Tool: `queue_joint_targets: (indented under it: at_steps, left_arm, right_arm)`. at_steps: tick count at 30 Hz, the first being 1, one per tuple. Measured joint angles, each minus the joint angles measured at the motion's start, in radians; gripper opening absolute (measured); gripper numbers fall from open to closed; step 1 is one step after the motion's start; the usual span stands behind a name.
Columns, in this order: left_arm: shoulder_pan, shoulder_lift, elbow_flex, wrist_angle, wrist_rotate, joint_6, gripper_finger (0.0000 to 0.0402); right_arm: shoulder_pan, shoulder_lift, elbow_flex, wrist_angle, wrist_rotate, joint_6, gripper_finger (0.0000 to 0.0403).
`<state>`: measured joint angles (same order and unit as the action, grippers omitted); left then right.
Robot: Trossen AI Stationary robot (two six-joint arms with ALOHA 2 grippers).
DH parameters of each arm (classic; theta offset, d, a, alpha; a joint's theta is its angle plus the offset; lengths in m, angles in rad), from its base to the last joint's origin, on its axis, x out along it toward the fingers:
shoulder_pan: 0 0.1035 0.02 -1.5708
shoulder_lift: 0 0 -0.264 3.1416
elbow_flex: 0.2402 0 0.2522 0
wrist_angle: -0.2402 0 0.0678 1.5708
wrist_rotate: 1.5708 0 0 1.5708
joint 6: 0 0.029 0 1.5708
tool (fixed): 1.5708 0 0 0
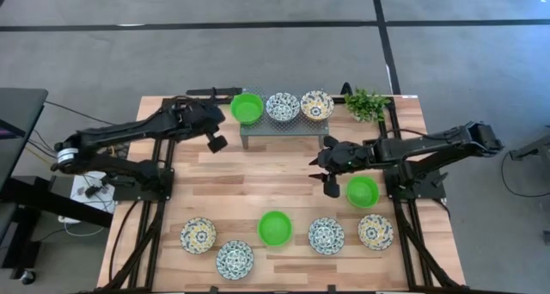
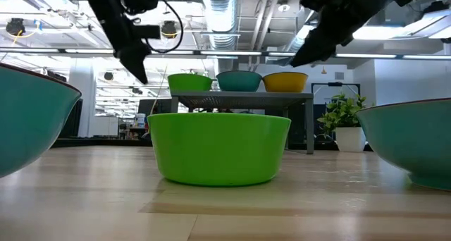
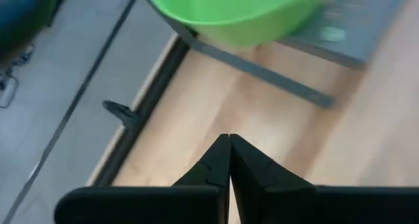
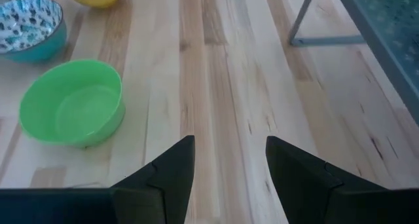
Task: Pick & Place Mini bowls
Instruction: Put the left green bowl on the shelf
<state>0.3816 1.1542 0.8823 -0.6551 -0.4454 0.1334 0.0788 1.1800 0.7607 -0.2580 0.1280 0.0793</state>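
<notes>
Three mini bowls sit on the grey rack at the far side: green, blue-patterned, yellow-patterned. Several more rest on the table: a green one by the right arm, and near the front edge a yellow-patterned, a blue-patterned, a green, a blue-patterned and a yellow-patterned. My left gripper hovers shut just left of the rack, below the green bowl. My right gripper hangs open above bare table, left of the green bowl beside it.
A small leafy plant stands at the far right corner beside the rack. Bare wood lies in the table's middle, between the rack and the front row. In the low view the front green bowl fills the centre, with teal bowl walls at both sides.
</notes>
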Motion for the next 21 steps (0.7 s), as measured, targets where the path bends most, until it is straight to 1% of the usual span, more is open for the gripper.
queue_joint_targets:
  at_steps: [2,4,8,11,15,21]
  left_arm:
    - [0.035,0.002,-0.015,0.067,0.007,0.038,0.0006]
    - [0.061,0.006,-0.016,0.126,0.043,0.058,0.0007]
    - [0.099,0.022,-0.017,0.186,0.12,0.068,0.0006]
    - [0.105,0.055,-0.017,0.235,0.155,0.073,0.0006]
    - [0.101,0.114,-0.017,0.306,0.166,0.123,0.0007]
    - [0.103,0.165,-0.017,0.38,0.165,0.125,0.0007]
  right_arm:
    - [0.0,0.023,0.0,0.009,0.0,-0.008,0.0185]
    - [0.0,0.05,0.001,0.033,0.0,-0.029,0.0185]
    - [-0.004,0.083,0.007,0.032,-0.001,-0.036,0.0185]
    - [-0.009,0.087,0.024,0.034,0.0,-0.037,0.0185]
    - [-0.01,0.079,0.032,0.034,0.0,-0.036,0.0185]
    - [-0.01,0.077,0.033,0.035,0.0,-0.037,0.0185]
